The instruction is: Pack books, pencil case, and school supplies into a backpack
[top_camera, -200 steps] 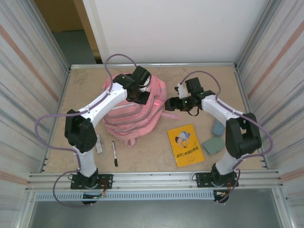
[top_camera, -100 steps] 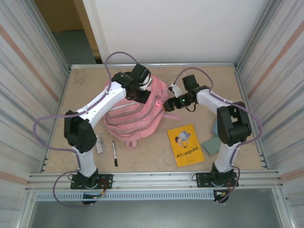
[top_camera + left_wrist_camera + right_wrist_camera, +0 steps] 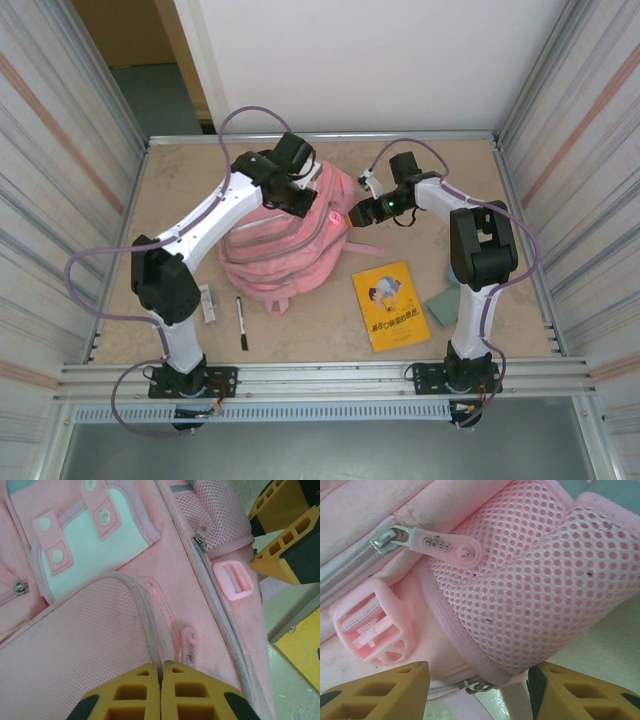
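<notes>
Pink backpack [image 3: 285,255]: left jaws clamped on seam [image 3: 149,625]; right jaws half open, straddling mesh side pocket [image 3: 530,580].

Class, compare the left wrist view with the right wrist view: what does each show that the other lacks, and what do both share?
Left wrist: the white snap pocket, a book corner and the shut left end effector. Right wrist: a small zipper slider beneath the mesh pocket. Both: the backpack, that mesh pocket, a pink buckle and the open right end effector.
</notes>
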